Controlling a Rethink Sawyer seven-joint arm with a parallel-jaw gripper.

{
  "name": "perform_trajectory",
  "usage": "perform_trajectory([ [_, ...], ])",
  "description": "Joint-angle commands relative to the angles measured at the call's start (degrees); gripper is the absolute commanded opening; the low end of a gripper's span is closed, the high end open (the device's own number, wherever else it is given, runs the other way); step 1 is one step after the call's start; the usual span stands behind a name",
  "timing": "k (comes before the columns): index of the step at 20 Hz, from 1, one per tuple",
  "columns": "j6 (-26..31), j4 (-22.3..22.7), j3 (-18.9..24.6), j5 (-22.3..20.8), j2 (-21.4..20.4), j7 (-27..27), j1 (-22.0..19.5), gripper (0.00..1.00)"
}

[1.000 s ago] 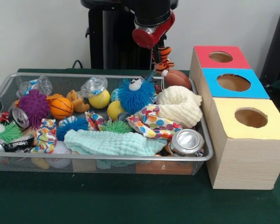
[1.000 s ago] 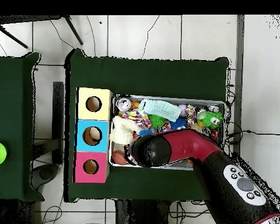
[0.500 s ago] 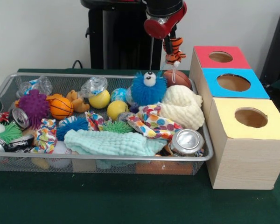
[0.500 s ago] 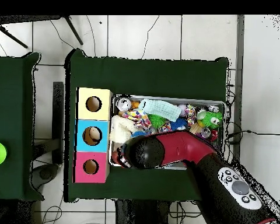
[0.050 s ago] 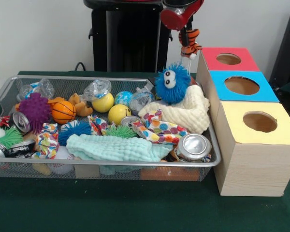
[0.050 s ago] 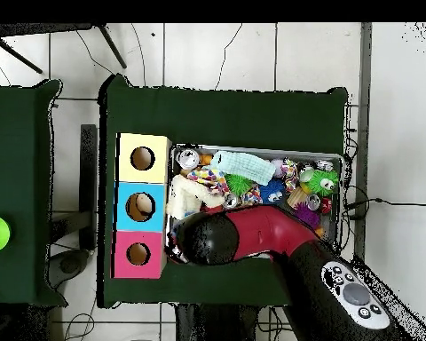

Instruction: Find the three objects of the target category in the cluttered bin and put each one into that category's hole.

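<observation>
From the front, the arm point(image 5: 181, 10) enters at twelve o'clock, and a small striped tiger toy point(image 5: 189, 41) hangs beneath its red end, above the gap between the bin point(image 5: 111, 166) and the red box point(image 5: 228, 59). The jaws themselves show below the red housing, closed on the tiger. Just below the tiger, a blue fuzzy toy with googly eyes point(image 5: 172, 85) hangs from it by a string, over a cream cloth point(image 5: 183, 113) at the bin's two o'clock corner. A can point(image 5: 194, 146) lies at five o'clock, a mint cloth point(image 5: 117, 148) at six, a purple spiky ball point(image 5: 35, 109) and a small basketball point(image 5: 63, 111) at nine. Right of the bin stand the red box, a blue box point(image 5: 241, 86) and a yellow box point(image 5: 259, 122), each with a round hole on top. The overhead view shows none of the tiger: the arm covers it, its dark end over the bin's edge beside the red box. That view alone shows something pale inside the blue box's hole and a green object on a second desk point(image 6: 17, 191) at nine o'clock.
</observation>
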Motion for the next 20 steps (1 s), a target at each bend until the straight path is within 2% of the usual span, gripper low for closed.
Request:
perform_trajectory([
  [1, -4.3, 3.2, 2.5, 2.3, -1.2, 6.8, 1.2, 0.0],
  [6, -5.6, 3.9, 2.0, 2.4, -1.6, 7.2, 2.0, 0.0],
  [13, -11.2, 3.9, 1.6, 0.2, 0.3, 7.6, 4.0, 0.0],
  [20, -12.2, 3.8, 0.4, -0.3, 0.6, 7.0, 5.0, 0.0],
])
